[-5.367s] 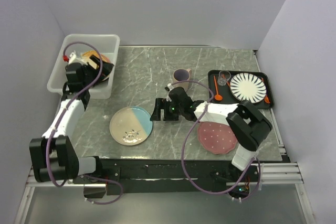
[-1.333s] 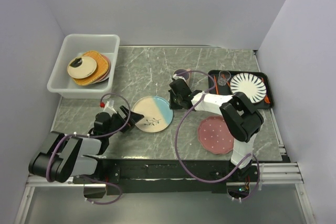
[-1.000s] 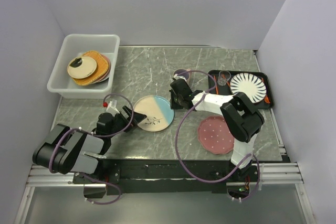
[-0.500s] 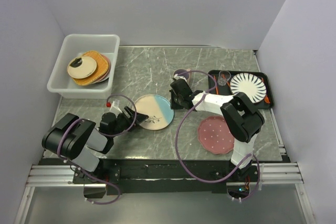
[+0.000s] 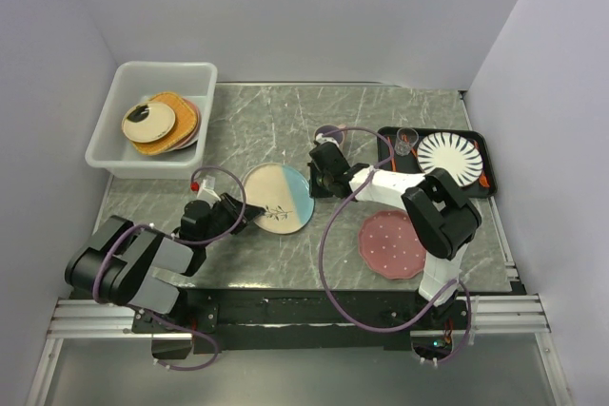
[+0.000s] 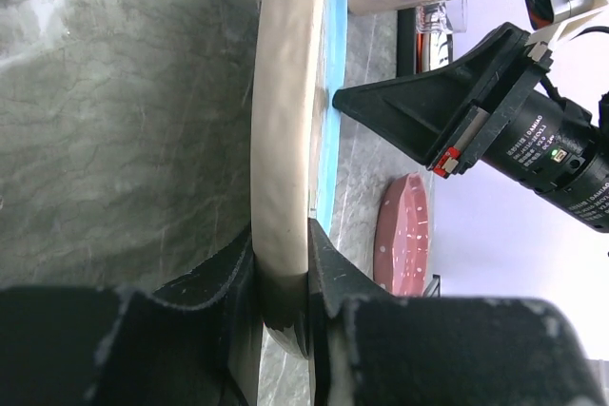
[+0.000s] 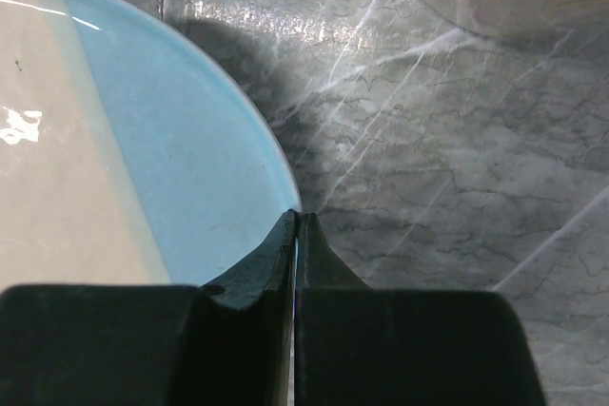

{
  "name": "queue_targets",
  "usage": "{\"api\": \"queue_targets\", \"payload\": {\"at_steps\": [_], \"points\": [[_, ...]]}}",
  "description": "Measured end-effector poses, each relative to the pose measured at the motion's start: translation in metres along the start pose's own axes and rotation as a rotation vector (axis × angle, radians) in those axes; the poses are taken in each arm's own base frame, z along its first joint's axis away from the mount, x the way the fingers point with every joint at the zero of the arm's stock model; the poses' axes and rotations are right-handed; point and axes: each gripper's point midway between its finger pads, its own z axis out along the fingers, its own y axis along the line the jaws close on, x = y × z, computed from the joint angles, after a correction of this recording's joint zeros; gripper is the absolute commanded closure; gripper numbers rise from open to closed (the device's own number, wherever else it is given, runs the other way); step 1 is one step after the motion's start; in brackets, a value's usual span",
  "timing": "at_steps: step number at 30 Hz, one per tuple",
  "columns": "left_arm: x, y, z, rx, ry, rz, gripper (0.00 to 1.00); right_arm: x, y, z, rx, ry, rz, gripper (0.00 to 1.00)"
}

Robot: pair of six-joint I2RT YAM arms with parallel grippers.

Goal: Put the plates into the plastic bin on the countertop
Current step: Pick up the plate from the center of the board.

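Observation:
The cream-and-light-blue plate (image 5: 277,199) is held tilted off the countertop (image 5: 266,121). My left gripper (image 5: 238,213) is shut on its near-left rim; in the left wrist view both fingers (image 6: 333,278) press the cream rim (image 6: 283,140). My right gripper (image 5: 317,183) is shut on the plate's blue edge (image 7: 190,140), holding it. The pink dotted plate (image 5: 392,244) lies at the front right. The plastic bin (image 5: 195,73) at the back left holds several stacked plates (image 5: 157,123).
A beige mug (image 5: 330,133) stands just behind the right gripper. A black tray (image 5: 481,183) at the right holds a black-striped white plate (image 5: 449,159), a small glass and orange utensils. Grey walls close in both sides.
My left arm came from the bin to the plate's left rim and its jaws closed on it. The right gripper closed on the blue edge; the plate was raised off the countertop.

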Motion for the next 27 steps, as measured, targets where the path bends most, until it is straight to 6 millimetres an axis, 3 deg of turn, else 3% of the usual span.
{"api": "queue_targets", "payload": {"at_steps": [18, 22, 27], "points": [[-0.002, -0.002, -0.002, -0.018, -0.004, 0.031, 0.99, 0.001, 0.001, -0.001, -0.009, 0.000, 0.000, 0.96], [-0.003, -0.004, -0.004, -0.020, -0.005, 0.058, 0.99, 0.004, 0.002, -0.004, -0.021, 0.005, 0.000, 0.90], [-0.003, -0.007, -0.006, -0.022, -0.003, 0.088, 0.99, 0.011, 0.004, -0.008, -0.041, 0.022, -0.001, 0.68]]}}
